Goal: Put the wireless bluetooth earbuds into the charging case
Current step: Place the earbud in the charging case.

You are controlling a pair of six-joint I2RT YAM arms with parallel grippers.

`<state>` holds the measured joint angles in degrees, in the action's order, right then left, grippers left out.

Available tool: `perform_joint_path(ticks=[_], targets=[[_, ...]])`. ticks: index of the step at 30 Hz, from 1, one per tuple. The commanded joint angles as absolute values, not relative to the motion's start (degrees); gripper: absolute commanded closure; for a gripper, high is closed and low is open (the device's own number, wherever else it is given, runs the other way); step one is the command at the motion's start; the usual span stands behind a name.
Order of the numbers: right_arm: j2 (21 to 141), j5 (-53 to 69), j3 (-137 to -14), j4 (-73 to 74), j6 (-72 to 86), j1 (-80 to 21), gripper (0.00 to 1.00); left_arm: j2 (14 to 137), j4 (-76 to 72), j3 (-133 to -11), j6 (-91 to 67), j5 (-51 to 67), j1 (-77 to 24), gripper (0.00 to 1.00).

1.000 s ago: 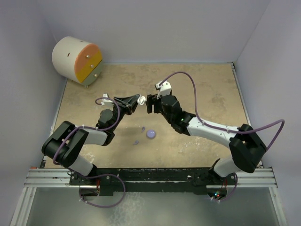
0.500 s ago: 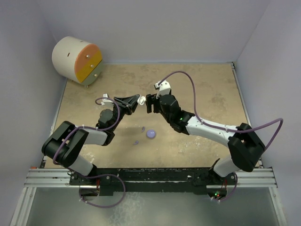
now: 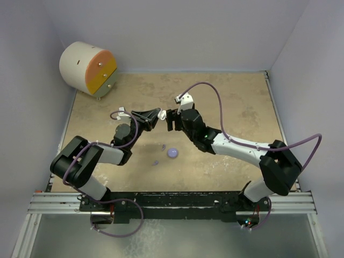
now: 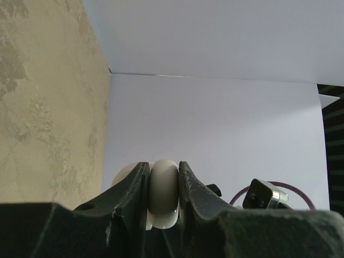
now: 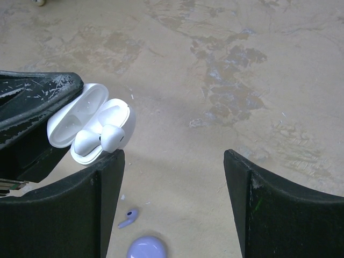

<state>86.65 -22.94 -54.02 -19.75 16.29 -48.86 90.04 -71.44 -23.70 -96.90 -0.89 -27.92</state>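
Over the mottled tan counter [image 3: 242, 102], lilac walls [image 3: 188, 32] around, left gripper [image 4: 163, 171] is clamping the white charging case [image 5: 88, 126], right gripper [image 5: 173, 157] gaping wide.

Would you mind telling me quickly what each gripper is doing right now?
Left gripper: closed on the white case.
Right gripper: open, holding nothing.

Left wrist view: white case [image 4: 163, 191] lower half hidden behind left gripper [image 4: 161, 167] fingers, lid in plain view between them. Right wrist view: lilac case [image 5: 146, 248] cut by bottom edge; right gripper [image 5: 174, 158] fingers cut there too. Top view: lilac earbuds [image 3: 163, 145] mere specks on surface [image 3: 231, 107], orientation unreadable.
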Motion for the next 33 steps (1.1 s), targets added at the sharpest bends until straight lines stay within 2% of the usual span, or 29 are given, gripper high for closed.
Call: perform_joint_path(ticks=[1, 33], targets=[[86.8, -22.8, -56.9, -20.5, 16.9, -49.3, 0.23, 90.1, -74.3, -25.5, -96.6, -0.9, -28.1, 1.00], [91.0, -22.7, -61.8, -19.7, 17.3, -49.1, 0.21, 88.4, -74.6, -22.4, -96.5, 0.0, -28.2, 1.00]])
